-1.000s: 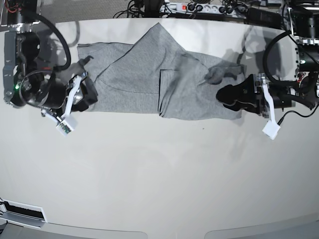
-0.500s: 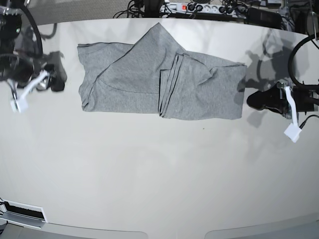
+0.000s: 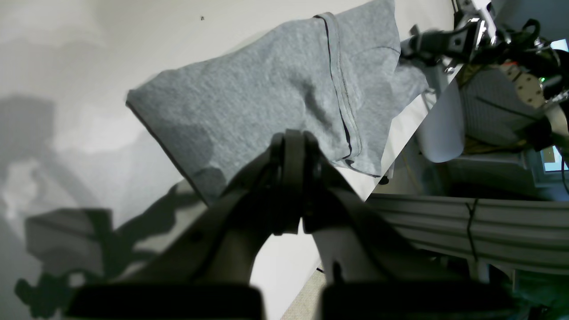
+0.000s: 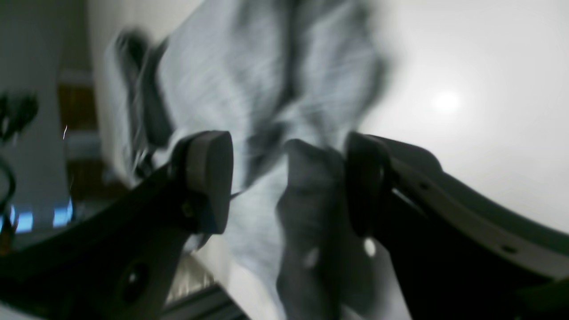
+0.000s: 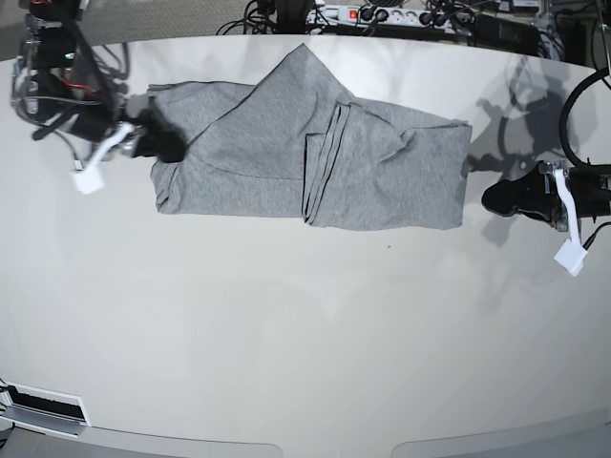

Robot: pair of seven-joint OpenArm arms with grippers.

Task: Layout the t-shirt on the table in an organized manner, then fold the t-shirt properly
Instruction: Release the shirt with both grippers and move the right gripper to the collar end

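The heather-grey t-shirt point(image 5: 286, 153) lies partly folded over itself on the far half of the off-white table point(image 5: 305, 334), with a dark-trimmed fold line down its middle. My right gripper point(image 5: 162, 145) sits at the shirt's left edge. In the blurred right wrist view that gripper point(image 4: 286, 178) is open, and grey cloth point(image 4: 231, 80) shows between and beyond the fingers. My left gripper point(image 5: 489, 197) rests just off the shirt's right edge. Seen from the left wrist, it point(image 3: 291, 146) is shut with nothing in it, short of the cloth point(image 3: 266, 102).
A power strip and tangled cables point(image 5: 382, 14) run along the table's far edge. White tags hang from both wrists point(image 5: 91, 176) point(image 5: 571, 256). The table's far edge point(image 3: 400, 146) drops off close behind the shirt.
Both grippers left the shirt's ends and pulled outward, and the right end now lies flat. The right gripper has since opened and come back to the left edge. The left gripper shut.
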